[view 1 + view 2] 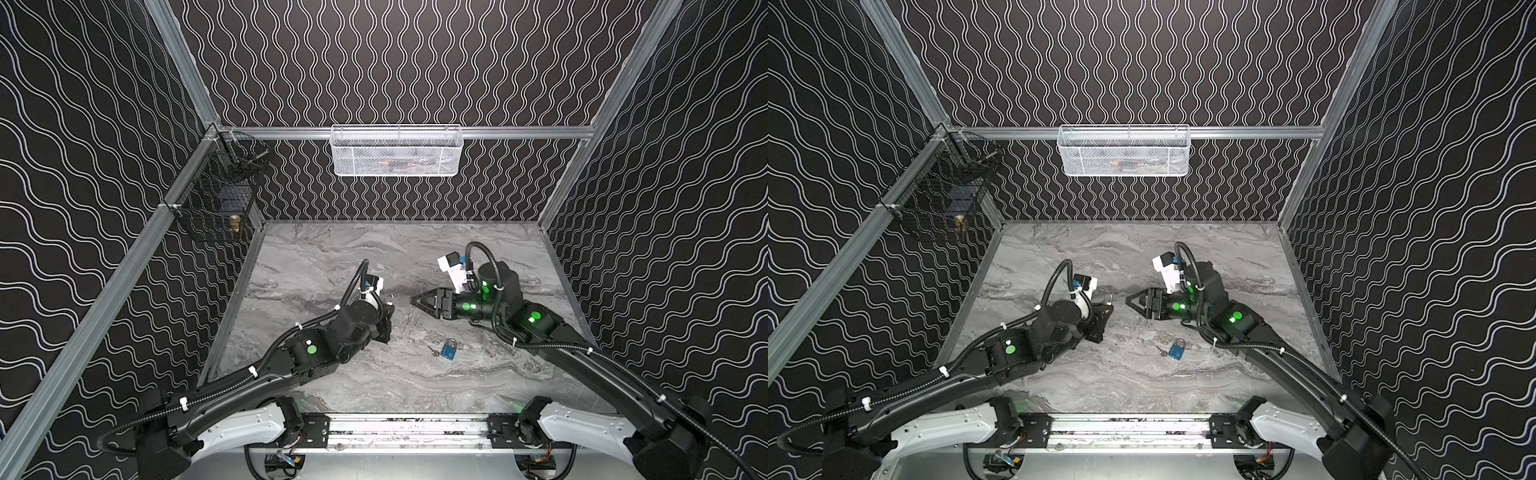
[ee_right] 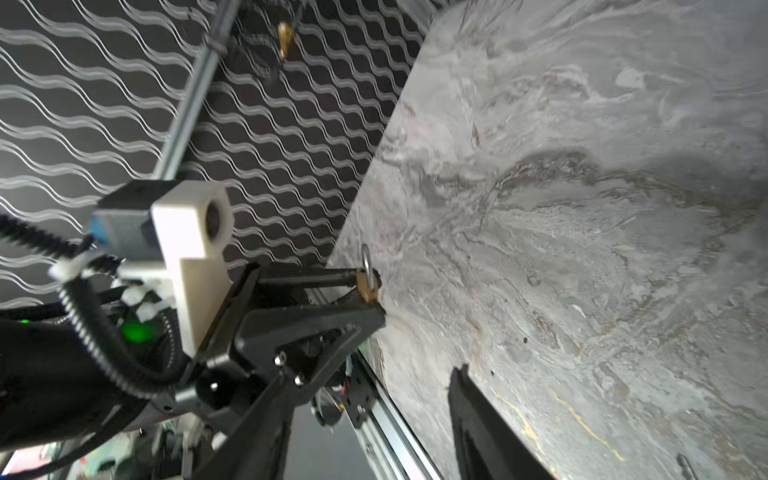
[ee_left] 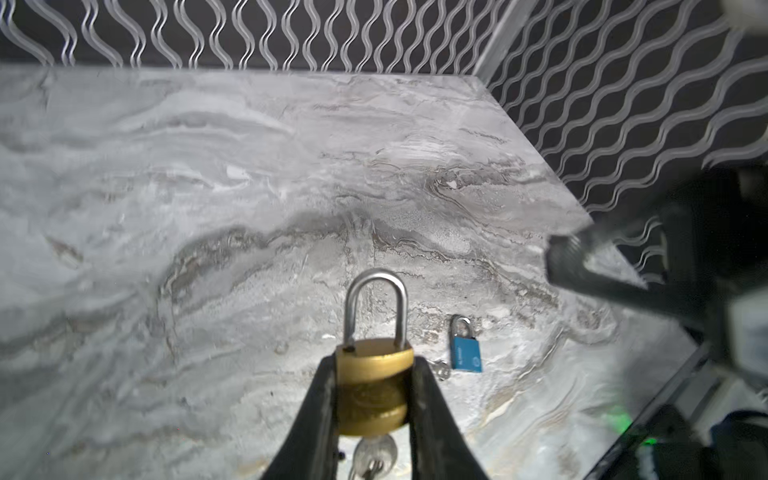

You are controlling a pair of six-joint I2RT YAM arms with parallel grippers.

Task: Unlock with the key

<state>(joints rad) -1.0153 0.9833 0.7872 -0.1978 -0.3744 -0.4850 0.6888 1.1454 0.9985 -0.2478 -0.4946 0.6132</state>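
Observation:
My left gripper (image 3: 374, 386) is shut on a brass padlock (image 3: 374, 374), one finger against each side of its body, and holds it above the marble table (image 1: 332, 257). The silver shackle (image 3: 376, 303) points away from the wrist. A silver key (image 3: 376, 453) sticks in the bottom of the padlock, between the fingers. The top right view shows this padlock (image 1: 388, 300) (image 1: 1106, 299) left of centre. My right gripper (image 1: 415, 300) (image 1: 1129, 300) hovers just right of it, pointing at it. In the right wrist view that gripper (image 2: 374, 374) is open and empty, with the padlock (image 2: 369, 284) ahead.
A blue padlock (image 1: 449, 351) (image 3: 465, 353) lies on the table nearer the front, with a small key (image 1: 434, 352) beside it. A white mesh basket (image 1: 397, 151) hangs on the back wall. A black wire basket (image 1: 216, 195) hangs at the left corner.

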